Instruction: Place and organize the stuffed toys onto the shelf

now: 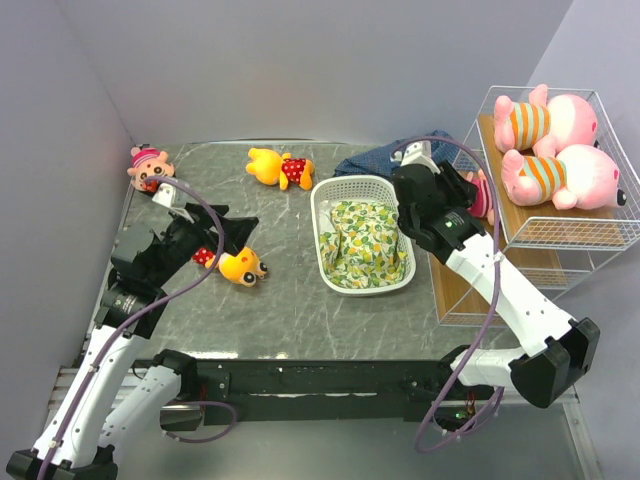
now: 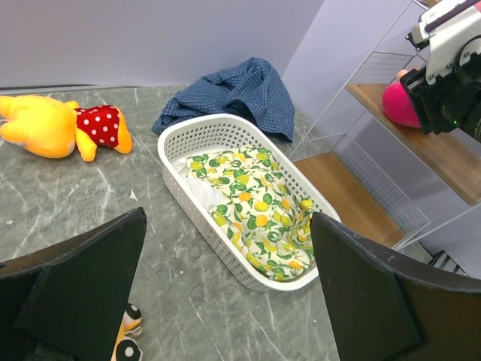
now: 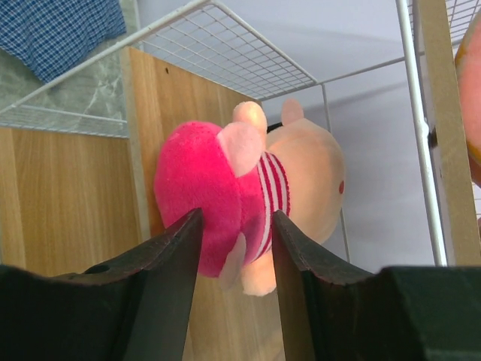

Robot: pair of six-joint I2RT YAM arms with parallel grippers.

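Top external shows the grey marbled table (image 1: 280, 320) beneath both arms, with the shelf (image 1: 570, 235) standing just past the right fingers. On its top tier, above and beyond those fingers, a first pig (image 1: 550, 120) and a second pig (image 1: 570, 178), both pink in orange-striped shirts, lie side by side.

The white slotted basket (image 1: 322, 240) sits between the two arms, ahead of the left fingers and to their right. It holds a lemon-print cloth (image 1: 365, 245). A heap of blue fabric (image 1: 375, 160) lies behind the basket, close to the right fingers.

On the right wrist camera, the right gripper (image 3: 237, 218) stands at a middling width. Its fingers (image 3: 165, 271) press both sides of a pink-clad doll (image 3: 203, 180), whose plush bulges out over their tips. The doll sits at the edge of the shelf's middle wooden plank. Whether it rests on the wood cannot be told.

The left gripper (image 2: 228, 218) is spread wide, its fingers (image 2: 83, 278) far apart with nothing between them. The near bear (image 1: 243, 267) lies on the table just under and beside the fingertips. The far bear (image 1: 280, 167), in a red dotted outfit, lies well ahead of those fingers. A small pink doll (image 1: 150, 165) sits in the back corner to their left.
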